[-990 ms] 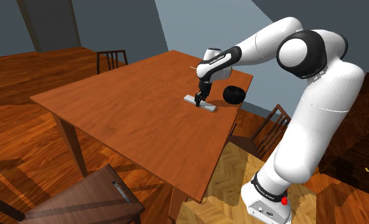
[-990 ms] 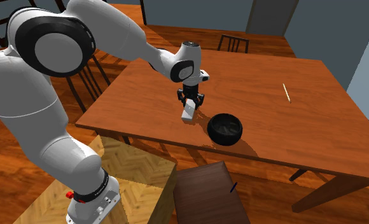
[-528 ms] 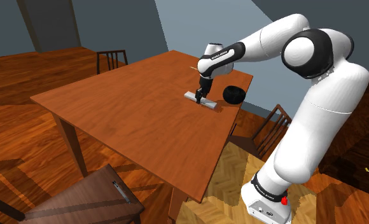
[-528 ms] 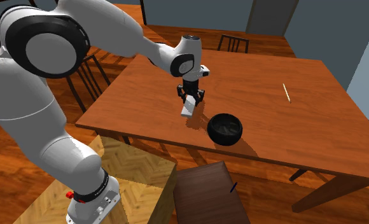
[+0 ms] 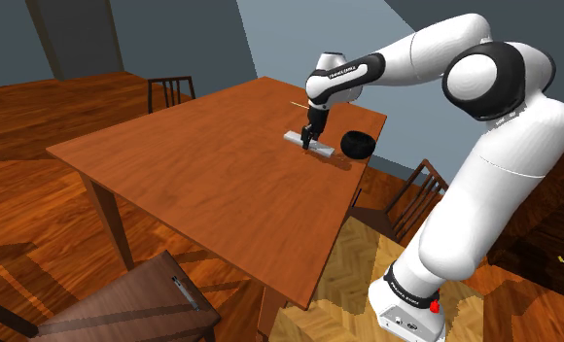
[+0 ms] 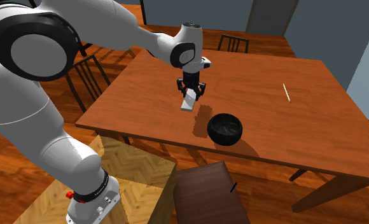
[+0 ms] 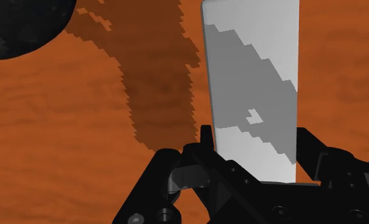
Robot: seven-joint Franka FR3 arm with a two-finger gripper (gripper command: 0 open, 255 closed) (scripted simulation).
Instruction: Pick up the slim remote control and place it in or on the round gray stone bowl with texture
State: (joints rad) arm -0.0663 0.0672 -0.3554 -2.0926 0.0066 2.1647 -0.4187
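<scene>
End effector [image 6: 190,95] clasps the grey remote [image 6: 187,104] above the table [image 6: 285,127], apart from the dark bowl [image 6: 224,129].

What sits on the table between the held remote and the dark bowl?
Nothing: the second exterior view shows bare table, only shadow, between remote and bowl.

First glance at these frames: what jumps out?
The big white arm reaches in from the second exterior view's left. Its black tool is shut on a pale grey remote, apparently lifted off the wooden table, since the shadow lies apart from it. A dark round bowl sits on the table close by, toward that view's lower right of the remote.
</scene>
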